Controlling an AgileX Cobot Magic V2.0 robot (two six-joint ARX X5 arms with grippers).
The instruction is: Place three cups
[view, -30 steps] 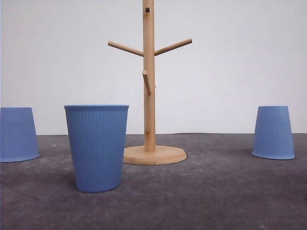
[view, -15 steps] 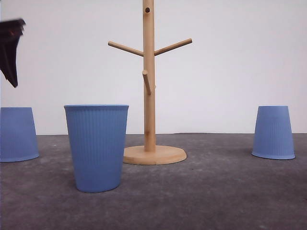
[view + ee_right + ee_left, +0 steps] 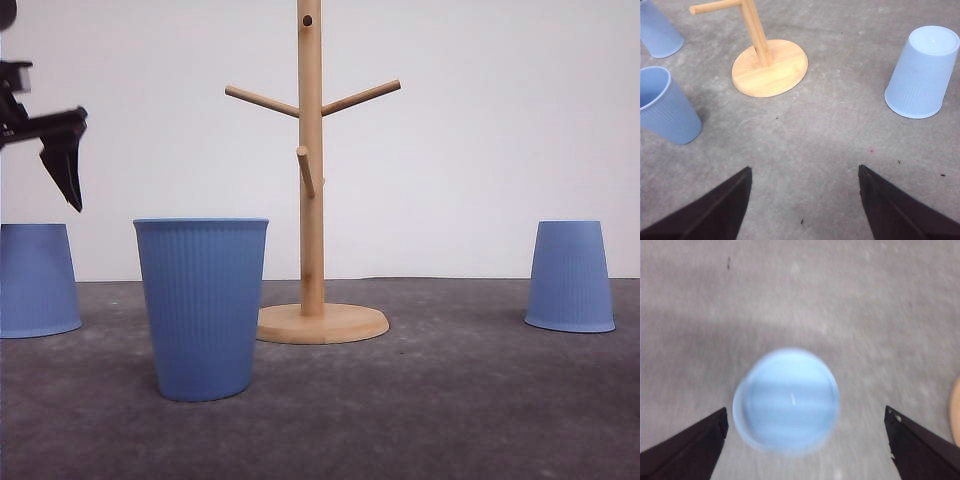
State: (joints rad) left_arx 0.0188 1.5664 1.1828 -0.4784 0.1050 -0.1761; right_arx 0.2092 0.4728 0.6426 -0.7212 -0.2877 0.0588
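Three light-blue ribbed cups stand on the grey table. One is upside down at the far left (image 3: 35, 280), one upright left of centre (image 3: 202, 305), and one upside down at the right (image 3: 570, 277). My left gripper (image 3: 55, 150) hangs above the far-left cup. From the left wrist, that cup's flat bottom (image 3: 787, 402) lies below, between the spread fingers, and the left gripper (image 3: 805, 412) is open and empty. My right gripper (image 3: 805, 169) is open over bare table, with the right cup (image 3: 922, 72) and the upright cup (image 3: 665, 107) ahead of it.
A wooden mug tree (image 3: 311, 180) with angled pegs stands on a round base (image 3: 770, 67) behind the upright cup. A white wall closes off the back of the table. Bare table lies between the base and the right cup.
My left gripper has entered the front view at the upper left and moved down and right over the far-left cup. The cups have not moved.
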